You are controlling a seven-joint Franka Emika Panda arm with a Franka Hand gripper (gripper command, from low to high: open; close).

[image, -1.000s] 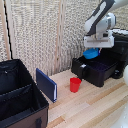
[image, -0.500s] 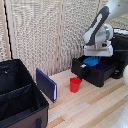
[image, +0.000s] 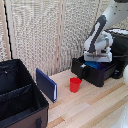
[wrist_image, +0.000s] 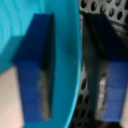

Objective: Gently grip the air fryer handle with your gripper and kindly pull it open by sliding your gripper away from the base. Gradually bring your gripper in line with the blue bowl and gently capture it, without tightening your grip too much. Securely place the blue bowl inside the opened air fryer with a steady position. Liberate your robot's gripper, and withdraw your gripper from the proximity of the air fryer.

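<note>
Lowered since the earlier frames, my gripper now sits down at the pulled-out drawer of the air fryer. Exterior view: the blue bowl shows as a blue strip directly beneath me, within the drawer's walls; the red cup stands well apart on the table. Wrist view: my fingers are clamped on the blue bowl's rim, one pad inside, one outside, above the perforated basket floor. Judged: release, then retreat straight upward, clear of the drawer walls.
</note>
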